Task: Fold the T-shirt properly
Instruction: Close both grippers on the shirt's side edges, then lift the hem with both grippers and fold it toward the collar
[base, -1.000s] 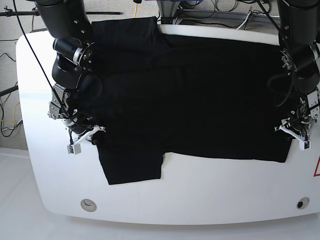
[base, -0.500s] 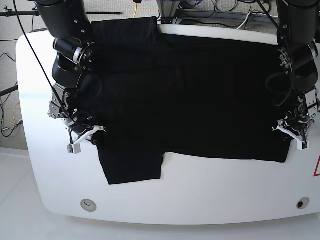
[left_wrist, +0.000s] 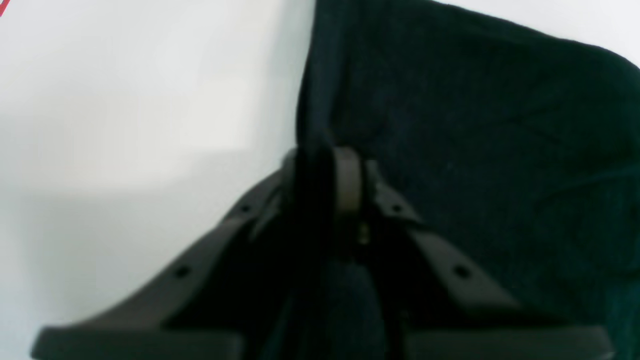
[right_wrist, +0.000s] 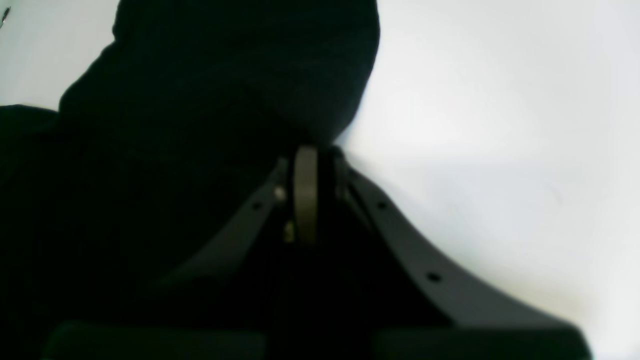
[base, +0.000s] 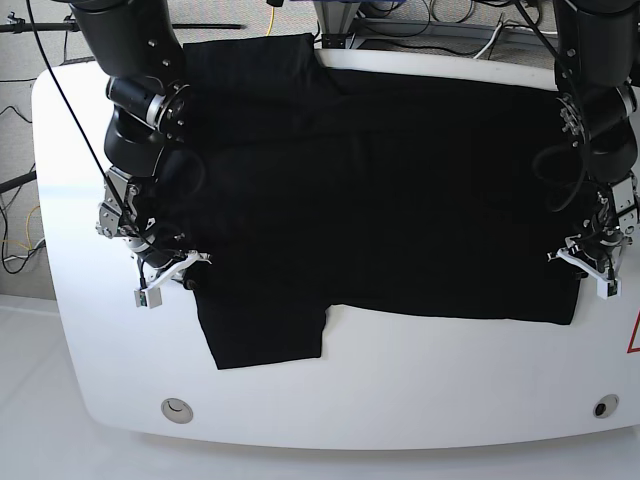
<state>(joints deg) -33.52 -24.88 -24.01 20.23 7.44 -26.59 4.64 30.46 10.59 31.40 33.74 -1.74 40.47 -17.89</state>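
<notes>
Left wrist view: the left gripper (left_wrist: 322, 165) has its jaws pinched together on the side edge of the large black short-sleeved cloth T-shirt (left_wrist: 475, 140), a thin fold of fabric caught between the pads where the cloth meets the white surface (left_wrist: 140, 100)

Right wrist view: the right gripper (right_wrist: 312, 160) is likewise clamped tight on a bunched edge of the T-shirt (right_wrist: 200, 100), the dark cloth humping up just past the fingertips

Base view: the T-shirt (base: 400, 190) lies spread flat across the white rounded surface (base: 400, 400), one sleeve toward the near edge, one toward the far edge, print out of sight. The left gripper (base: 590, 268) holds its one end and the right gripper (base: 165, 275) the other, near the near sleeve. The cloth looks light, limp and prone to sagging or creasing; held by its edges at both ends, it should lift evenly, judging from how it drapes
</notes>
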